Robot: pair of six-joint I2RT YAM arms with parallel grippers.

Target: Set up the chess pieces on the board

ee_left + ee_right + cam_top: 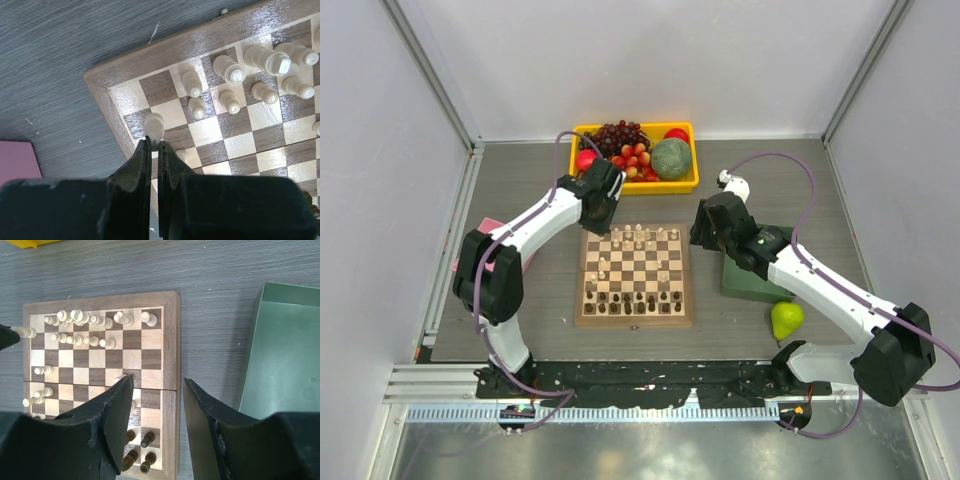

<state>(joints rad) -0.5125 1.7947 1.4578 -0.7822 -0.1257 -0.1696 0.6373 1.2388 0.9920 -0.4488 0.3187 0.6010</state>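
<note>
one cream piece (154, 124) pinched in the left tool (155, 144), probably needing a board (150, 56) square beneath; right tool (155, 410) wide.

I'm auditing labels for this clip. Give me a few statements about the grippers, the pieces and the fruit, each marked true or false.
1. The left gripper is shut on a cream-white piece. True.
2. The right gripper grips a dark piece. False: it is open and empty.
3. The dark pieces stand at the near side of the board. True.
4. The pear lies on the board. False: it lies on the table beside the green tray.
</note>
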